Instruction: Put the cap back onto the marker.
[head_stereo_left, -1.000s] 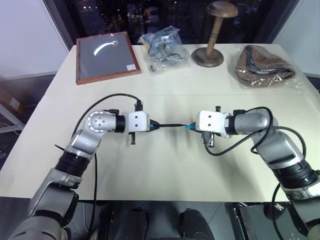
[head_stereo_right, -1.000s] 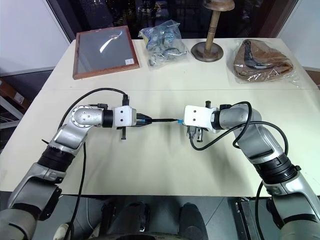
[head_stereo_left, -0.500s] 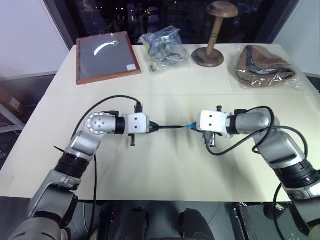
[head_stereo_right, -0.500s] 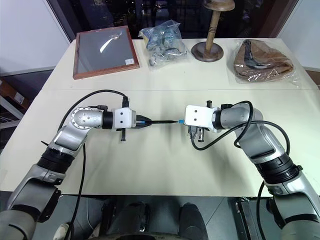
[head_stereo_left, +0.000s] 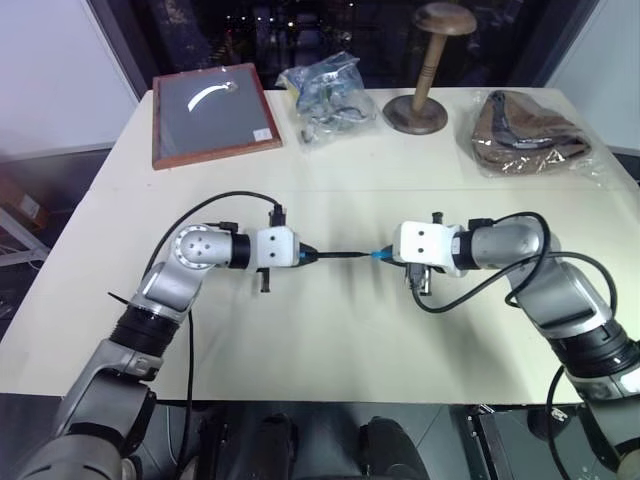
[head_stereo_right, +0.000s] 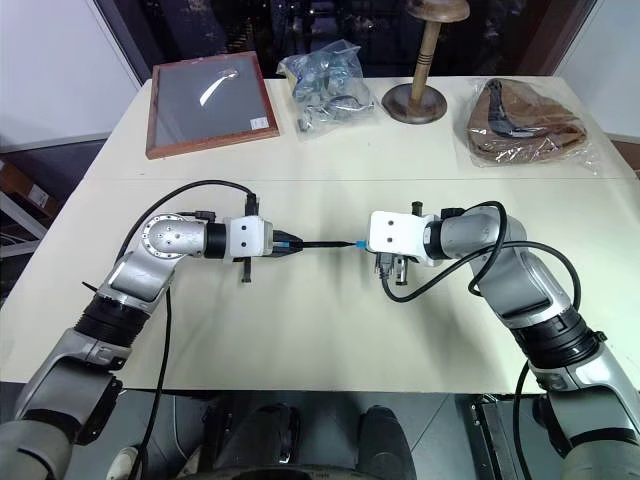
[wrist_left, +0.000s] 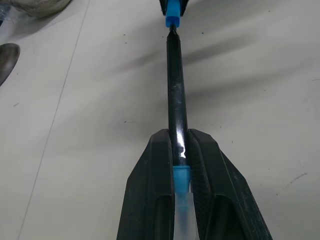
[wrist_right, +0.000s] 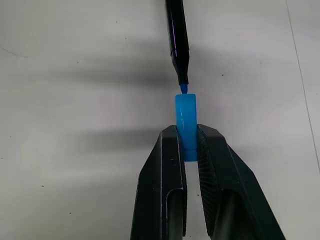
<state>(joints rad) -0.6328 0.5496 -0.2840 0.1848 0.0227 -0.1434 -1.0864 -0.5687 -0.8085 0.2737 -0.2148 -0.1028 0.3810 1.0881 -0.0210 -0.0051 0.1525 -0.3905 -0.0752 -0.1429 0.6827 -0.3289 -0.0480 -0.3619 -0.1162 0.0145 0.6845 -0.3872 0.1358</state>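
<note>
Your left hand (wrist_left: 180, 155) grips the marker (wrist_left: 176, 95) near its blue rear end, the barrel pointing across at your right hand (wrist_right: 189, 145), which pinches the cap (wrist_right: 185, 122) by its base. Both are held above the bench (head_stereo_left: 330, 330), the marker's blue tip just at the cap's open mouth; you cannot tell whether it has entered. Compared with a second ago, your left hand has moved slightly lower with the marker, while your right hand has stayed nearly still. The marker's rear is hidden between the left fingers (wrist_left: 155, 190), and the cap's lower part sits behind the right fingers (wrist_right: 165, 185).
</note>
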